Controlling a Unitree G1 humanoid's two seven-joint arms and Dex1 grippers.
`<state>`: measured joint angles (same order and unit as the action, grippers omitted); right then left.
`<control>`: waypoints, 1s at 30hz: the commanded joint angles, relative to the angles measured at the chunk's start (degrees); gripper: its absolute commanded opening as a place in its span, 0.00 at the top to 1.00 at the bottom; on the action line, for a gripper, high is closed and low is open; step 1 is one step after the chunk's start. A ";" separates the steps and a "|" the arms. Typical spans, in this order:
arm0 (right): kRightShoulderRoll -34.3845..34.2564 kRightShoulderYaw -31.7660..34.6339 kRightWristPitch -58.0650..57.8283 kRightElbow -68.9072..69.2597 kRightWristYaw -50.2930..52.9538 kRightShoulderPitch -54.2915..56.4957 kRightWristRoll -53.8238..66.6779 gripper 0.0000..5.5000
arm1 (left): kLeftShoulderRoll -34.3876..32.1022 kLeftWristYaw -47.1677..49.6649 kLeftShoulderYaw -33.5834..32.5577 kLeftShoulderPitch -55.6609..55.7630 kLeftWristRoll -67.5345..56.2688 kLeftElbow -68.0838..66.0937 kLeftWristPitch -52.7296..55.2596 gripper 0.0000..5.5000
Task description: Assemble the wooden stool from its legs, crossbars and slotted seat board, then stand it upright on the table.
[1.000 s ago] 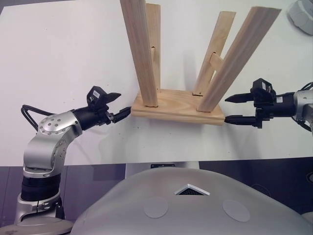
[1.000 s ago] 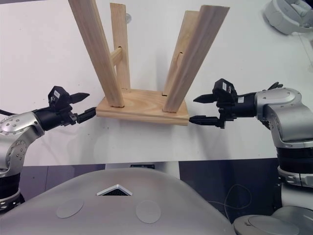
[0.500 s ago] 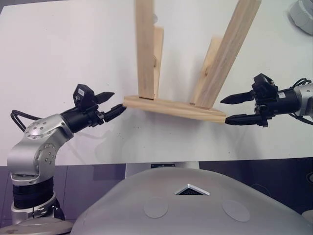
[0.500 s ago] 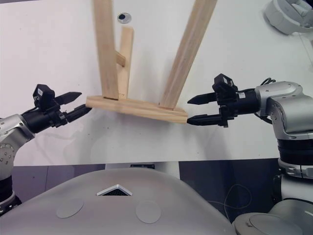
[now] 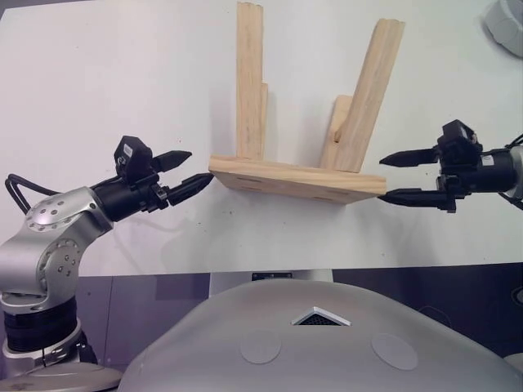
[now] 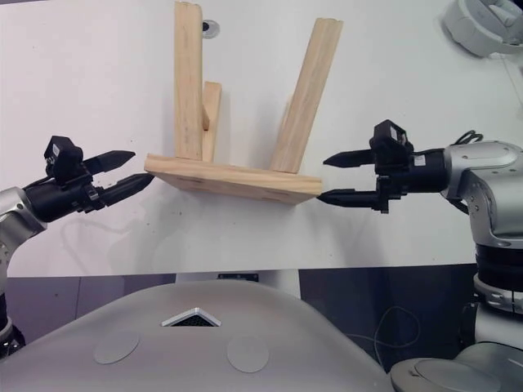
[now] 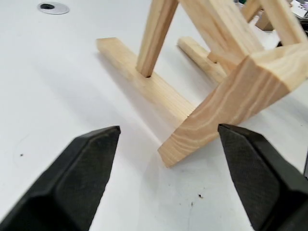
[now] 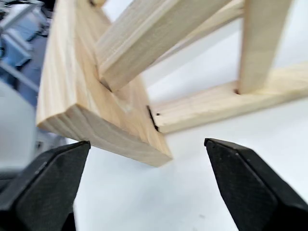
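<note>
Assembled stool (image 5: 249,106) lies on its side on the bench (image 5: 98,82). Left gripper (image 5: 198,166) and right gripper (image 5: 382,177) both spread, flanking the seat board (image 5: 298,178) ends, probably to tip it upright.

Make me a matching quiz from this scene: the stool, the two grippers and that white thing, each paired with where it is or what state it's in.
Things
1. stool
2. left gripper
3. right gripper
4. white object

Places and states
A. far off to the right, beyond the right gripper
B. jaws open, beside the stool's right end
C. lying on its side, legs pointing away from the robot
D. jaws open, beside the stool's left end

Pairs: 1-C, 2-D, 3-B, 4-A
</note>
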<state>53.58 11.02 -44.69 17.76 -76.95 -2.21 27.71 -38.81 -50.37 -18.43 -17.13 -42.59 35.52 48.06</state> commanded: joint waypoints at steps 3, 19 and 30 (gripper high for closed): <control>2.78 5.83 4.33 9.11 0.38 -8.41 1.82 0.19 | -7.16 -11.87 -1.74 -0.24 -5.20 2.12 -3.33 0.31; 9.67 4.89 7.75 8.47 -4.37 -9.78 6.05 0.19 | -11.91 -14.31 3.70 -3.95 1.07 1.97 -10.67 0.31; 0.56 -8.43 8.53 11.16 7.49 -7.47 3.89 0.30 | -9.72 -14.15 12.39 0.86 4.27 -4.69 -14.16 0.44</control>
<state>54.30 2.96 -36.92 28.15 -70.43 -10.66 31.78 -48.11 -64.34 -6.47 -16.67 -38.14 30.50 34.33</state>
